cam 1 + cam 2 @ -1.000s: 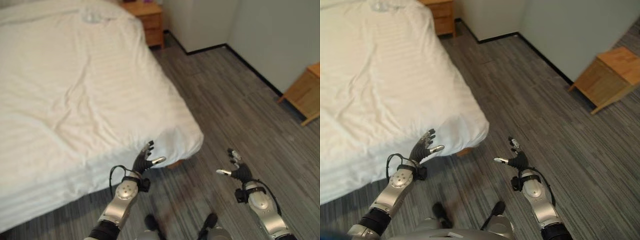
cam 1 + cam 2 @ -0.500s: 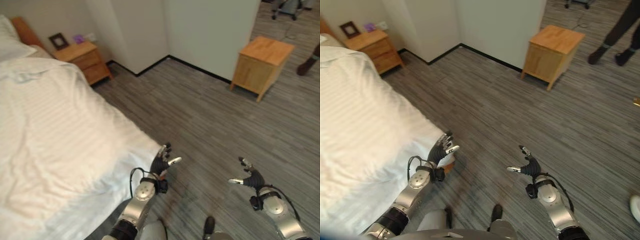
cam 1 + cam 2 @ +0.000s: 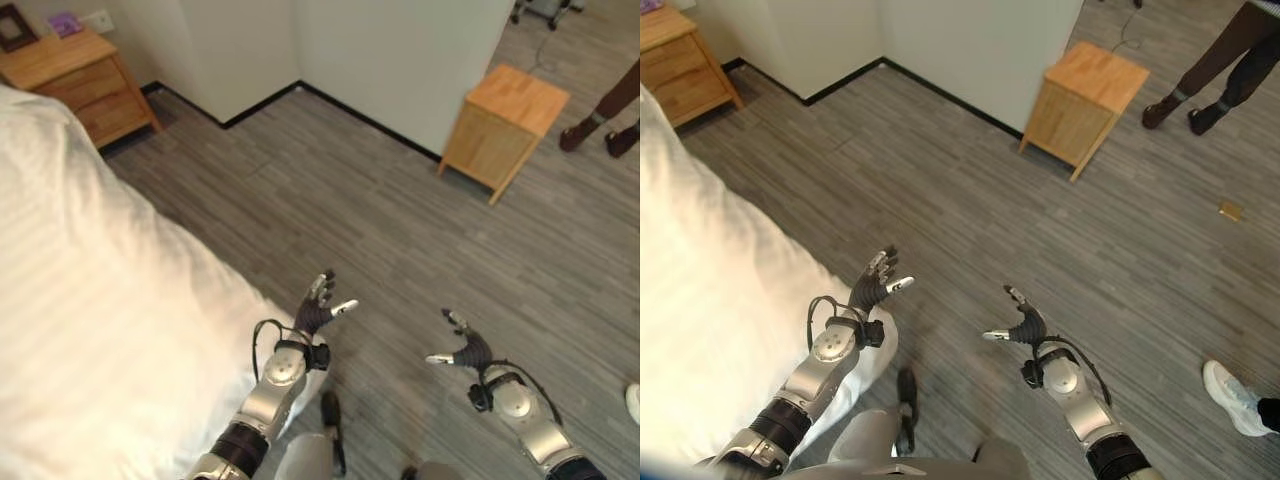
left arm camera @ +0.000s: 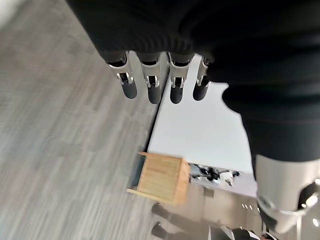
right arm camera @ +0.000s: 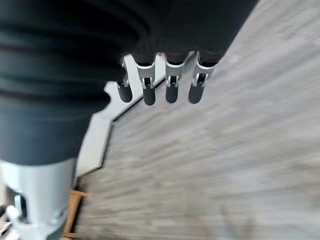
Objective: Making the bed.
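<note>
The bed [image 3: 90, 330] with its white striped duvet [image 3: 700, 300] lies along the left of the eye views, its corner near my left arm. My left hand [image 3: 318, 308] hovers just past that corner over the floor, fingers [image 4: 150, 85] straight, empty. My right hand [image 3: 466, 349] hangs over the grey floor to the right, fingers [image 5: 170, 87] straight, thumb out, also empty. Neither hand touches the bedding.
A wooden nightstand [image 3: 70, 75] stands at the head of the bed, top left. A second wooden cabinet [image 3: 503, 125] stands against the white wall. A person's legs [image 3: 1210, 85] show at the top right and a white shoe [image 3: 1232, 395] at the right edge.
The camera has swung right, away from the bed, so the bed now sits at the left edge. Both hands stay open and empty, held in about the same pose.
</note>
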